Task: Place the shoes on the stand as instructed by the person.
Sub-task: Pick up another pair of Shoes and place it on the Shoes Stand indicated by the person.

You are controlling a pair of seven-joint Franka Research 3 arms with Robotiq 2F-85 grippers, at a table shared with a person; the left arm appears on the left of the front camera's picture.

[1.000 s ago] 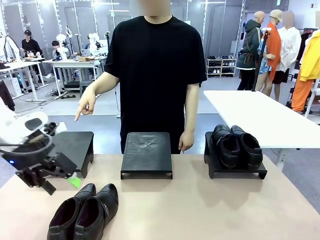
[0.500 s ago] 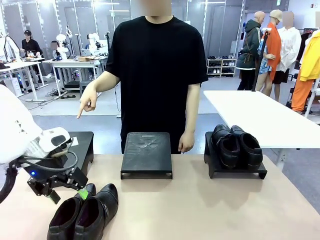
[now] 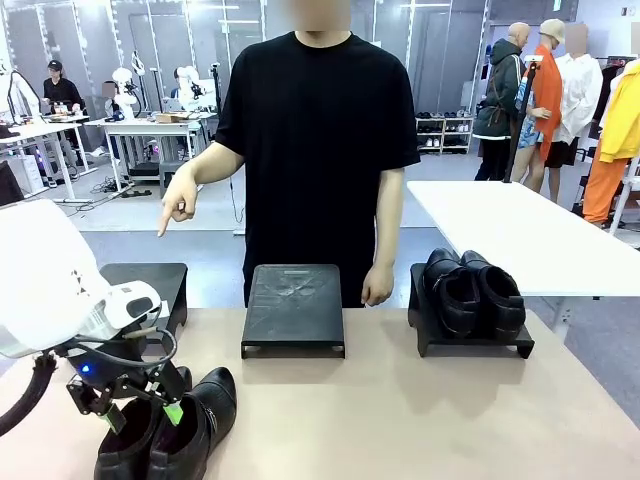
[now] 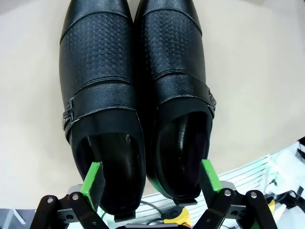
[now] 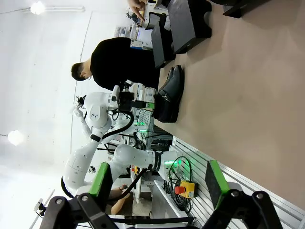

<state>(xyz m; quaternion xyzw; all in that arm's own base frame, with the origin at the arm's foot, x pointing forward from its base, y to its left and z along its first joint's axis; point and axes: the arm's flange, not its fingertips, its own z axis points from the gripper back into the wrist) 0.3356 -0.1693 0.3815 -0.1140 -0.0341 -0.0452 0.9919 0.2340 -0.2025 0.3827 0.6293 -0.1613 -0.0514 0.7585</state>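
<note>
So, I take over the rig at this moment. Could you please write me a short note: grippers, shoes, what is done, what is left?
Left gripper: open, low over the heel ends of the buckle pair, front left on the table; not closed on it.
Right gripper: open, holding nothing.
Other pair: on the right stand.
Person's hand: points down, apparently at the left stand.
Done: one pair placed.
Left: grip the buckle pair, lift, set it where the person points.
</note>
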